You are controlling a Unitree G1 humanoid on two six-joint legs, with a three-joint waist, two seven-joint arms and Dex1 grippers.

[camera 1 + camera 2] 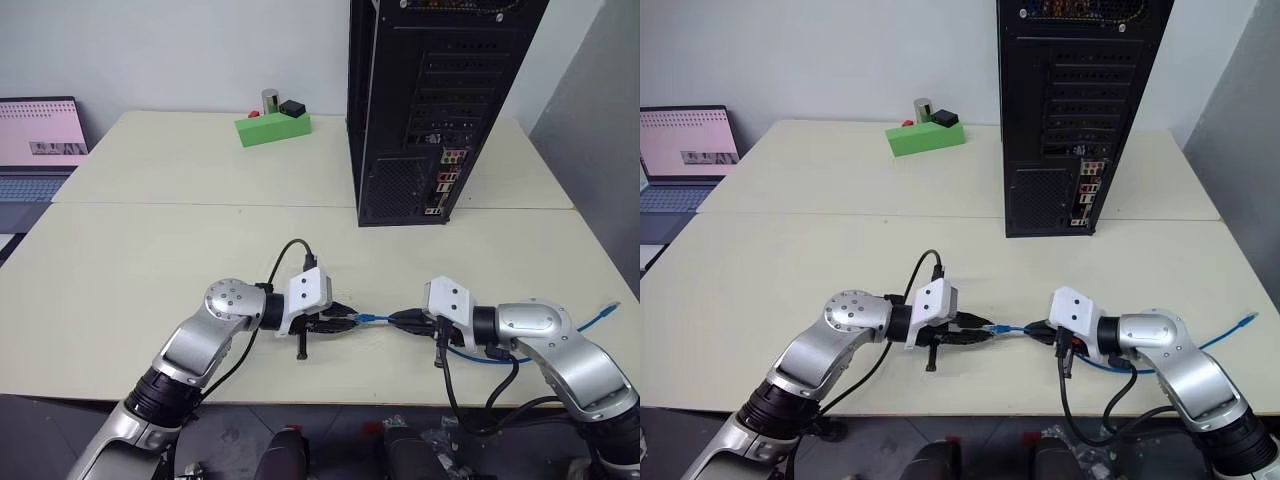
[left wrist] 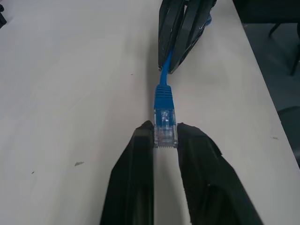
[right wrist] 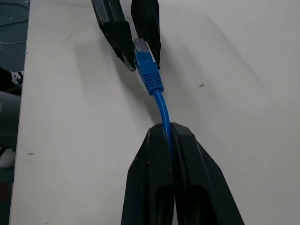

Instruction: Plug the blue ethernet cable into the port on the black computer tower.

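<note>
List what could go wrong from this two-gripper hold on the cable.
1. The left gripper pinches only the clear tip of the blue ethernet cable; it may slip out.
2. The right gripper clamps the cord close behind, so pulling apart could strain it.
3. The black computer tower stands far across the table.

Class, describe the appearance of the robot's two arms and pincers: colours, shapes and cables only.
Both arms have silver-grey rounded metal shells with black joint sections. Each wrist carries a white boxy housing ahead of the left pincer and the right pincer, each with two black tapered fingers. Thick black cables loop from each wrist housing.
</note>
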